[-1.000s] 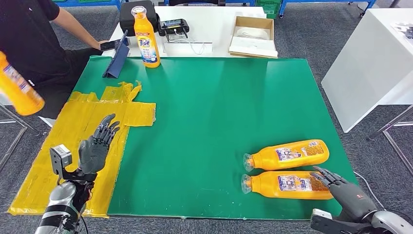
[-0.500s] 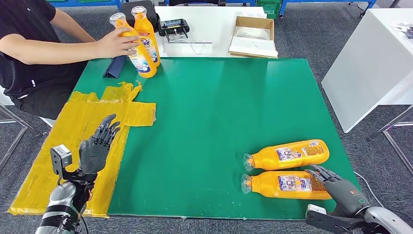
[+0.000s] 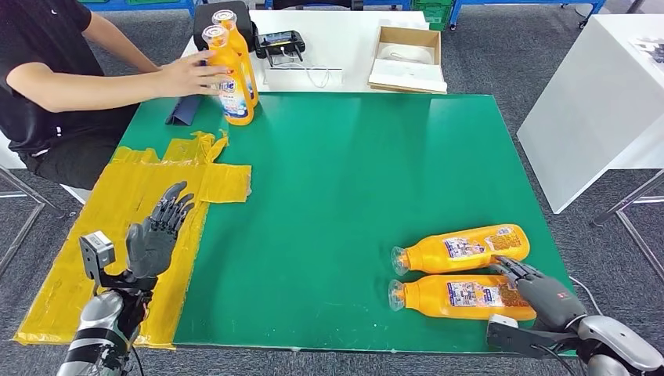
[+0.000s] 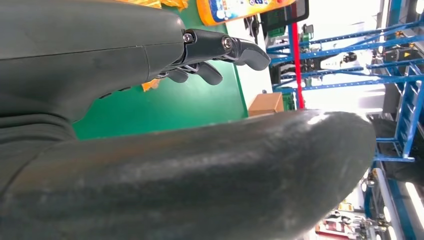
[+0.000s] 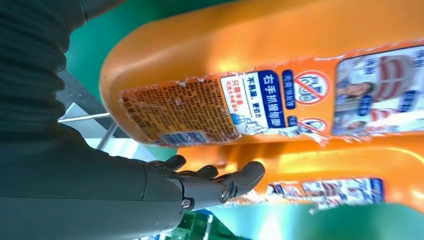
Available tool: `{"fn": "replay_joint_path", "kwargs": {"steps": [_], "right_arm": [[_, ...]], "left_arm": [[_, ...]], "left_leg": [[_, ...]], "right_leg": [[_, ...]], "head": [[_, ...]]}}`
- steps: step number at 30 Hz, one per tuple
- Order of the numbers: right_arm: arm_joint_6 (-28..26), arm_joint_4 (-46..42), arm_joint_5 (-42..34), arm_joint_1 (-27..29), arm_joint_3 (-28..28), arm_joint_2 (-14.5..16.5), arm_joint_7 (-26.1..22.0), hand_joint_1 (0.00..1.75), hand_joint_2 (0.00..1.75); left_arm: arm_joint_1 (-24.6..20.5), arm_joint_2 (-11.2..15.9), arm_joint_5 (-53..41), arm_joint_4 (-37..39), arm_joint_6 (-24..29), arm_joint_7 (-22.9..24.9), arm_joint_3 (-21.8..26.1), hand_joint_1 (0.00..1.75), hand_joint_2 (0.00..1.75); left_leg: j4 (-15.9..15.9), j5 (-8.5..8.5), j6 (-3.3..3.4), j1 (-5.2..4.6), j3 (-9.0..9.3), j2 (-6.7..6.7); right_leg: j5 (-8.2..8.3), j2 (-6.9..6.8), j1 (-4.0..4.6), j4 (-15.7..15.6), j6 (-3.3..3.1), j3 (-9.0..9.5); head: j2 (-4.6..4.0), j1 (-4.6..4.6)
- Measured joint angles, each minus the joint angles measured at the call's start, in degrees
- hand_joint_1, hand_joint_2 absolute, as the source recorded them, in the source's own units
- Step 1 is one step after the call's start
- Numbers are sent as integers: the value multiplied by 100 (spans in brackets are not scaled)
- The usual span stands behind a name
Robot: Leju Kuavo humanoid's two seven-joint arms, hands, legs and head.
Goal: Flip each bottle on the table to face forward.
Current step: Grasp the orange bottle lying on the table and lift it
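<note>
Two orange detergent bottles lie on their sides at the near right of the green mat (image 3: 337, 196), back labels up and caps pointing left: a far bottle (image 3: 462, 248) and a near bottle (image 3: 458, 296). My right hand (image 3: 540, 294) is at the near bottle's base end, its fingers (image 5: 220, 185) stretched out into the gap between the two bottles and holding nothing. The right wrist view shows a back label (image 5: 250, 100) close up. My left hand (image 3: 156, 235) hovers with spread fingers (image 4: 220, 47) over the yellow taped patch (image 3: 133, 211). Two more bottles stand at the far left: a front bottle (image 3: 219, 78) and a rear bottle (image 3: 239, 55).
A person sits at the far left, one hand (image 3: 188, 74) on the front standing bottle. A blue folded item (image 3: 186, 106) lies beside it. Behind the mat a white table holds a cardboard box (image 3: 407, 59) and a black controller (image 3: 278, 41). Another white table (image 3: 603, 94) stands to the right.
The person brought a second bottle in and stood it upright beside the one at the far left. My right hand crept slightly further over the near bottle's base. My left hand stayed still.
</note>
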Motion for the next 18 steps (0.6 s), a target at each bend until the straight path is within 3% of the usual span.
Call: {"fn": "replay_joint_path", "kwargs": {"steps": [1, 11, 18], "right_arm": [[2, 103, 42, -78, 61, 25, 0, 139, 175], [-182, 1308, 395, -930, 856, 407, 30, 160, 175], [-233, 1827, 447, -1249, 1254, 543, 53, 162, 175]], "left_arm": [[-19, -3, 9, 8, -10, 3, -7, 0, 0], [-250, -15, 109, 167, -29, 30, -169, 0, 0], [-395, -23, 203, 306, -38, 57, -236, 0, 0]], "left_leg": [[0, 0, 0, 0, 0, 1], [-3, -18, -10, 8, 51, 59], [-4, -30, -15, 19, 122, 106]], "right_leg": [[0, 0, 0, 0, 0, 0], [7, 73, 8, -2, -5, 23], [19, 118, 17, -7, -16, 71]], "head": [[0, 0], [0, 3], [0, 4]]}}
